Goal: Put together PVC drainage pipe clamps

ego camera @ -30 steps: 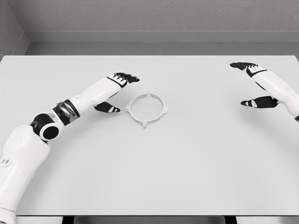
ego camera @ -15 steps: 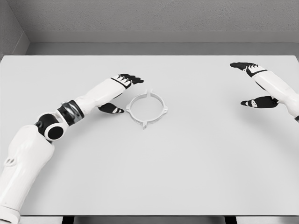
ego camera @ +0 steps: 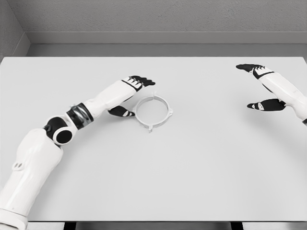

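A white ring-shaped pipe clamp (ego camera: 152, 111) with small tabs lies flat on the white table (ego camera: 192, 163), a little left of centre. My left hand (ego camera: 133, 97) is at the ring's left edge, fingers spread: the black fingertips (ego camera: 144, 81) reach over the ring's upper left, and the thumb (ego camera: 122, 112) rests at its left rim. The hand holds nothing. My right hand (ego camera: 259, 86) hovers open near the table's right edge, far from the ring.
Beyond the table's far edge are a strip of grey floor and a grey wall (ego camera: 153, 19). The left forearm and elbow (ego camera: 62, 132) stretch across the table's left half.
My left hand has slid rightward toward the ring, from a gap beside it to its left rim. The ring has shifted slightly right and turned a little; the right arm has not moved.
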`<state>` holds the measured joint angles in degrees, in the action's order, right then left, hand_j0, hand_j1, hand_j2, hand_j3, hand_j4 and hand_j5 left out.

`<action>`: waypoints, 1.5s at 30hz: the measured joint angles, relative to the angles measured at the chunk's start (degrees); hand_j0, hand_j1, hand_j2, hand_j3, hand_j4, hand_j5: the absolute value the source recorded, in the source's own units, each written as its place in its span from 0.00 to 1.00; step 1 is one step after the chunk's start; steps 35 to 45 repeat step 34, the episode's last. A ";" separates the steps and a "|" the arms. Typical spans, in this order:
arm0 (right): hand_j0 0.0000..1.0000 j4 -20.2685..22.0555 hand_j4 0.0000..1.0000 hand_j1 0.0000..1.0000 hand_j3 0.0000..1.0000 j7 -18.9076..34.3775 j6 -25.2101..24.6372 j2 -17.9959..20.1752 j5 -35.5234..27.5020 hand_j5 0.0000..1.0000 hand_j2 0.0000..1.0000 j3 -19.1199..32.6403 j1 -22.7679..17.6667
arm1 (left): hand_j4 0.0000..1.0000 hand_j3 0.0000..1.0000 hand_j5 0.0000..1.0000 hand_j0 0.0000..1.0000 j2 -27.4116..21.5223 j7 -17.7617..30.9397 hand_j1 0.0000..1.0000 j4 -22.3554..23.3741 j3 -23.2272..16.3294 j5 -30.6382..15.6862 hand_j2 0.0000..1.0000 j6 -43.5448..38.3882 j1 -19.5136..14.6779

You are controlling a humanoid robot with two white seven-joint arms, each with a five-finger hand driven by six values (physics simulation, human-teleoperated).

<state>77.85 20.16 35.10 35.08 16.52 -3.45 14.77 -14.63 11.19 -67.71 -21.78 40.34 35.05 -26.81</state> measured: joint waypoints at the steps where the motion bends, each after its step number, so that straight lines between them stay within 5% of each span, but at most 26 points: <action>1: 1.00 0.00 1.00 1.00 1.00 0.00 0.00 0.01 0.00 1.00 1.00 0.00 0.00 | 1.00 1.00 1.00 1.00 0.09 0.00 1.00 -0.03 -0.02 0.02 1.00 0.00 0.00; 13: 1.00 -0.01 1.00 1.00 1.00 0.00 0.00 0.00 0.00 1.00 1.00 0.00 0.00 | 1.00 1.00 1.00 1.00 -0.20 0.00 1.00 0.09 0.18 -0.51 1.00 0.00 -1.14; 23: 1.00 -0.01 1.00 1.00 1.00 0.00 0.00 -0.01 0.00 1.00 1.00 -0.02 0.00 | 1.00 1.00 1.00 1.00 -11.57 -0.16 1.00 -0.14 0.74 -5.47 1.00 0.01 -1.67; 32: 1.00 -0.01 1.00 1.00 1.00 0.00 0.00 -0.06 0.00 1.00 1.00 -0.01 0.00 | 1.00 1.00 1.00 1.00 -20.58 -0.22 1.00 0.55 5.30 -7.21 1.00 0.00 -1.58; 45: 1.00 -0.02 1.00 1.00 1.00 0.00 0.00 -0.02 0.00 1.00 1.00 0.04 -0.09 | 1.00 1.00 1.00 1.00 -21.40 -0.28 1.00 0.95 5.86 -7.28 1.00 0.00 -1.58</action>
